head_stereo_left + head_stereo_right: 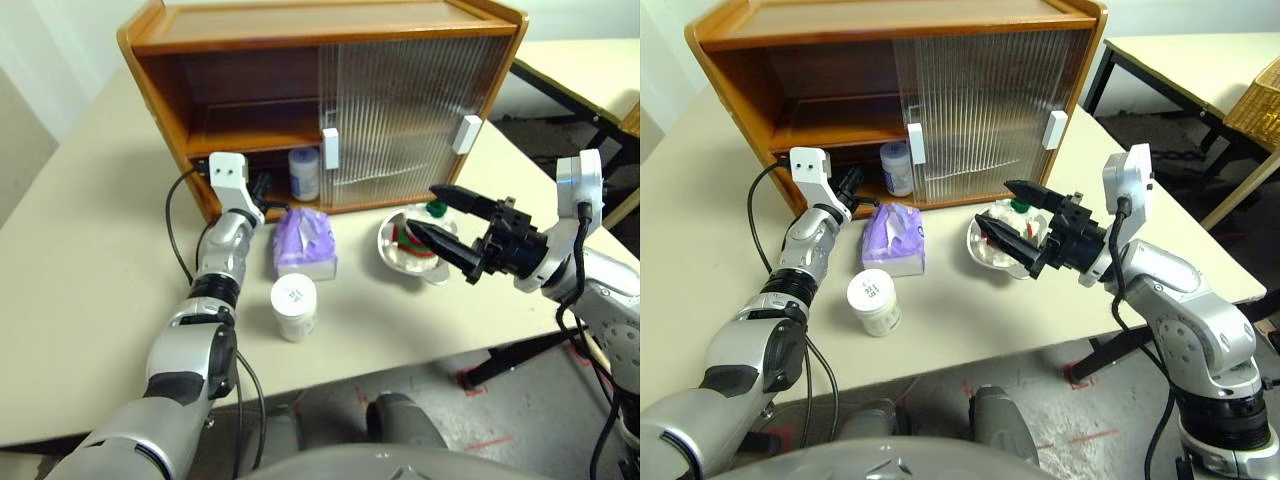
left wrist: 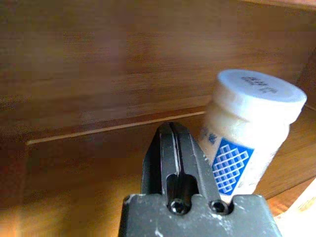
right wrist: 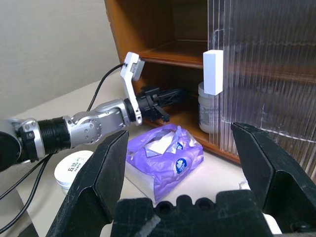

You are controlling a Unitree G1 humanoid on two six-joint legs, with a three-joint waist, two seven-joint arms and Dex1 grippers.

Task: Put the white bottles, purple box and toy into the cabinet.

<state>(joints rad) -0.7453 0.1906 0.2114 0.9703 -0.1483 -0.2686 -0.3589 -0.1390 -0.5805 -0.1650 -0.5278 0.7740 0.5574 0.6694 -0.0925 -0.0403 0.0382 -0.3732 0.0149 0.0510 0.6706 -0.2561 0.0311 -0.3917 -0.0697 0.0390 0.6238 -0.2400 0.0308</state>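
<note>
Cream table (image 1: pixel 80 250) bears the cabinet (image 1: pixel 250 40); left gripper (image 3: pixel 170 96), pinched shut and empty, just left of a shelved white bottle (image 1: pixel 304 172); right gripper (image 1: pixel 440 222) spread wide

two white bottles (image 1: pixel 304 173) (image 1: pixel 294 307), one purple box (image 1: pixel 303 243), one toy (image 1: pixel 412 238) in one bowl (image 1: pixel 392 250), one cabinet (image 1: pixel 230 90)

a pale beige table (image 1: pixel 80 300) fills the near scene with a round white bowl (image 1: pixel 395 255) on its right part, a second beige table (image 1: pixel 580 60) stands far right, a woven basket (image 1: pixel 1255 105) beside it, grey floor (image 1: pixel 520 420) below.
</note>
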